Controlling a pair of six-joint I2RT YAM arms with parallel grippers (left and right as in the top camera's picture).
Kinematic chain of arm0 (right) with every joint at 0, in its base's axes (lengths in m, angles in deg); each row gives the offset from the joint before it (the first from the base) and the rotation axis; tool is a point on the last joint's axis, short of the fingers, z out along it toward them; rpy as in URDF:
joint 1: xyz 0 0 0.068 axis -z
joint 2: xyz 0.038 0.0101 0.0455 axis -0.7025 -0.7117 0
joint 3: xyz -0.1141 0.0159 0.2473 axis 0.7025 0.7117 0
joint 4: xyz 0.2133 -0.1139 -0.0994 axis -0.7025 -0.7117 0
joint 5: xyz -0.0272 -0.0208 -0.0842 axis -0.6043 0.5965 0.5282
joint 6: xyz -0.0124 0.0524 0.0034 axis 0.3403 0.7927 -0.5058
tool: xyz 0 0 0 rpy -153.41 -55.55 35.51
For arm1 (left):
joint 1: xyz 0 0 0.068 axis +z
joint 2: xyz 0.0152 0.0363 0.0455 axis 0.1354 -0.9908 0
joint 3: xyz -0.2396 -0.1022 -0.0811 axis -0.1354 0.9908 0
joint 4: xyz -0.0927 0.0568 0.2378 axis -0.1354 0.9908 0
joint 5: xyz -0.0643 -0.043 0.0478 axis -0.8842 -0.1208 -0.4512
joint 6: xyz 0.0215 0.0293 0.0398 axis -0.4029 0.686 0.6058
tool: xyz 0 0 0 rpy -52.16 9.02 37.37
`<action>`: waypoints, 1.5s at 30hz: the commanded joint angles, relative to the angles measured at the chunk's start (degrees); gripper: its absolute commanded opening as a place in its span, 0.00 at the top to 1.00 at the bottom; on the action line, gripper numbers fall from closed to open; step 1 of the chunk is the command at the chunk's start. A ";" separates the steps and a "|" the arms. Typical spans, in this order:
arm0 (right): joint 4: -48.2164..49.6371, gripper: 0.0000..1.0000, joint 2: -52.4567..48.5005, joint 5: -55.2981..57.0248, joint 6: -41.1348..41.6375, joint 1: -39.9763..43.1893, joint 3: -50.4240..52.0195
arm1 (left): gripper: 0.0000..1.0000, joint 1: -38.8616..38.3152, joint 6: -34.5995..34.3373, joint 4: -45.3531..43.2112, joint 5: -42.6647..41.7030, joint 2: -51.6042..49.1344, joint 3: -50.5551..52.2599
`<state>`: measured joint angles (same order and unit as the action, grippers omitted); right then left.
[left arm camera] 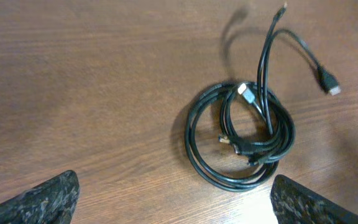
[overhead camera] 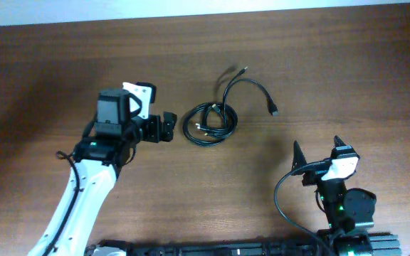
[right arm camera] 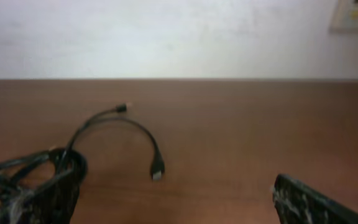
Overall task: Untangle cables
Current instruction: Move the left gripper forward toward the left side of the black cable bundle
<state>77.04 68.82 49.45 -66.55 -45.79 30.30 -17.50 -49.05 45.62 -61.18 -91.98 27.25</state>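
Glossy black cables (overhead camera: 211, 122) coil on the woodgrain desk (overhead camera: 347, 64); left gripper (overhead camera: 168, 128) at their nine o'clock, right gripper (overhead camera: 317, 152) at five, both spread apart.

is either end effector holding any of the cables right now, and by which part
Nothing is held. The left end effector is open beside the cables, not touching them; the right end effector is open and farther off.

Wooden table (overhead camera: 347, 64) (white wall (right arm camera: 179, 37) behind)
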 commanded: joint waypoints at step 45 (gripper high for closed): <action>-42.71 0.02 -66.12 -18.34 3.76 -0.33 -52.85 | 0.25 -6.80 -37.20 -10.95 -5.81 -24.63 -1.16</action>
<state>34.20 2.79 31.87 -63.20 -45.79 -21.28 -24.12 -85.68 35.50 -66.40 -114.42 27.25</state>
